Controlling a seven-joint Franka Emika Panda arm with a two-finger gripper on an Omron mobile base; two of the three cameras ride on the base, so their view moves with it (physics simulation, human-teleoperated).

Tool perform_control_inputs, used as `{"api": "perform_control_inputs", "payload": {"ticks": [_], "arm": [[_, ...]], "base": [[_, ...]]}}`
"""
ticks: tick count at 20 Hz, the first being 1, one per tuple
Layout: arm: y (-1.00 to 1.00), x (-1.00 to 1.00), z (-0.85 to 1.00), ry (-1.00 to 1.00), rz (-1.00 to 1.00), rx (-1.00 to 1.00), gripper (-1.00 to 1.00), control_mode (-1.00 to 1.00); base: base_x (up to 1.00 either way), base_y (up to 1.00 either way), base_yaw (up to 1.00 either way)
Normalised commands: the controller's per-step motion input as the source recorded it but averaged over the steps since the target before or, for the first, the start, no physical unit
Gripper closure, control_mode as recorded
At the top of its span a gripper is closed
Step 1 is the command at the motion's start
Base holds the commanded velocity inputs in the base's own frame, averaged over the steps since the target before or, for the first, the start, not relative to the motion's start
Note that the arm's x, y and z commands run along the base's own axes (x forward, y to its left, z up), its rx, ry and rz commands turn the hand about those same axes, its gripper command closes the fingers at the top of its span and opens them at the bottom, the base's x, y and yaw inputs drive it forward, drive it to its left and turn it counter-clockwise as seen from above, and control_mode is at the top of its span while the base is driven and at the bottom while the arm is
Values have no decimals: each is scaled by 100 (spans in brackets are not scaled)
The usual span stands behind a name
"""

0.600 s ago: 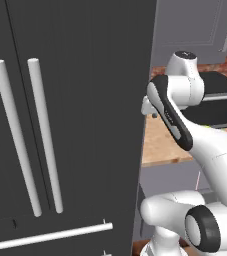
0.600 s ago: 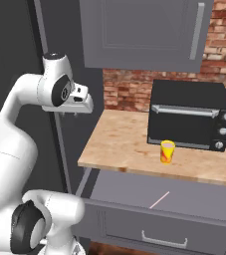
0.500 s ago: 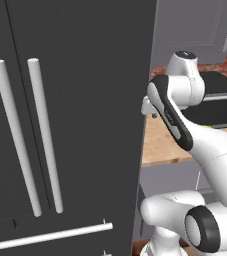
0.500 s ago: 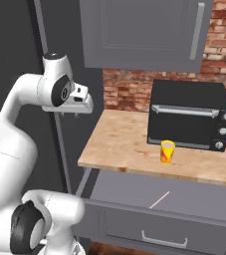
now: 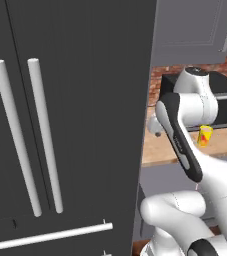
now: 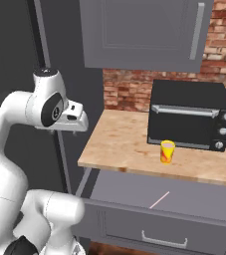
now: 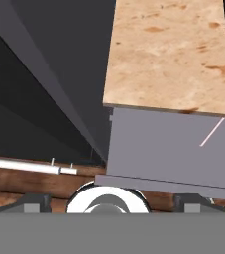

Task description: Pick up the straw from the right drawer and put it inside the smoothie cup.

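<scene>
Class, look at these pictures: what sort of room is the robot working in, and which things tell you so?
A kitchen, rendered: a black toaster oven on a wooden counter, grey wall cabinets above, and a tall dark fridge with long handles.

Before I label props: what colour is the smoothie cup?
Yellow with a red-orange diagonal marking; the smoothie cup shows best in the right base view.

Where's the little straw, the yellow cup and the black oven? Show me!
straw [image 6: 160,199], right base view, middle of the thin stick.
yellow cup [image 6: 167,152], right base view, its side.
black oven [image 6: 186,123], right base view, its door.
</scene>
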Motion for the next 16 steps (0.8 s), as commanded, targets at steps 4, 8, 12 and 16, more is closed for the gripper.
{"api": "perform_control_inputs", "payload": {"ticks": [4,8,12,16], "arm": [[0,-22,-43,1,0,-1,-100,-100],[0,0,-10,0,0,0,-100,-100],[0,0,0,0,0,0,-100,-100],[0,0,0,0,0,0,-100,100]], "base": [[0,0,0],[0,0,0],[0,0,0],[-13,0,0]]}}
